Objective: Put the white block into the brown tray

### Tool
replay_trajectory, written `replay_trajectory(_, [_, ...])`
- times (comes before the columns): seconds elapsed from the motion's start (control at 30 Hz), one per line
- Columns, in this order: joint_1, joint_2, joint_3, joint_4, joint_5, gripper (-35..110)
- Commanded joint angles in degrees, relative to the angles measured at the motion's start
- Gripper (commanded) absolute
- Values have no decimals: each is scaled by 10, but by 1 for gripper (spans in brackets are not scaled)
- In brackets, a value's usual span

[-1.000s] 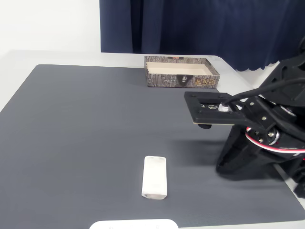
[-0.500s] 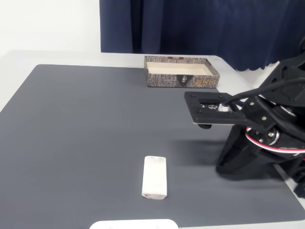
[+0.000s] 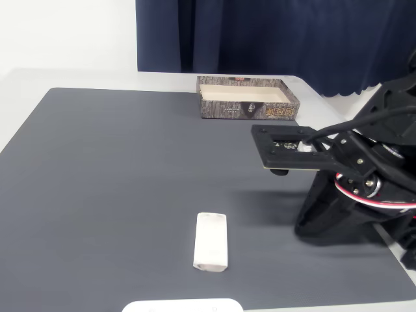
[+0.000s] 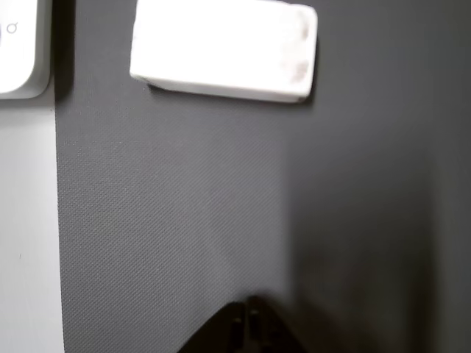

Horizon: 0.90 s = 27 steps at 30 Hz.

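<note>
Your bench (image 3: pixel 26 81) is pale and carries a dark grey mat (image 3: pixel 117 188) that covers most of it; in the wrist view the mat's weave shows, with bare bench along the left edge. Behind the bench you have a white wall at upper left and a navy curtain (image 3: pixel 273 36) across the upper right of the fixed view.

The tray (image 3: pixel 247 97) sits at the far edge of the mat, upper centre of the fixed view, label facing you, cream inside. The block (image 3: pixel 211 241) lies flat on the mat at lower centre, well apart from the tray, long side running away from the camera. In the wrist view the block (image 4: pixel 224 50) lies across the top of the frame, overexposed, so its surface detail is hard to read.

A flat white thing (image 3: pixel 182 305) with rounded edges is cut off by the bottom edge of the fixed view, near the block; the wrist view catches its corner (image 4: pixel 22 51) at upper left.

The arm (image 3: pixel 364 175) is black, folded low at the right of the fixed view, partly cut off by the right edge, with a flat plate reaching left above the mat. A red and white band runs round its joint. Only a dark tip of the claw (image 4: pixel 246 334) shows at the bottom of the wrist view, its fingers seemingly together, holding nothing; you cannot tell for sure.
</note>
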Motion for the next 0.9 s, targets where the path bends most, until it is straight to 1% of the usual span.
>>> replay_trajectory(0.0, [-4, -4, 2, 42, 16, 1])
replay_trajectory(0.23, [-9, -4, 2, 43, 19, 1])
replay_trajectory(0.37, [-18, -4, 0, 22, 76, 0])
replay_trajectory(0.53, [-15, -13, -25, -60, 73, 0])
replay_trajectory(0.87, [-4, -138, -136, -119, 27, 0])
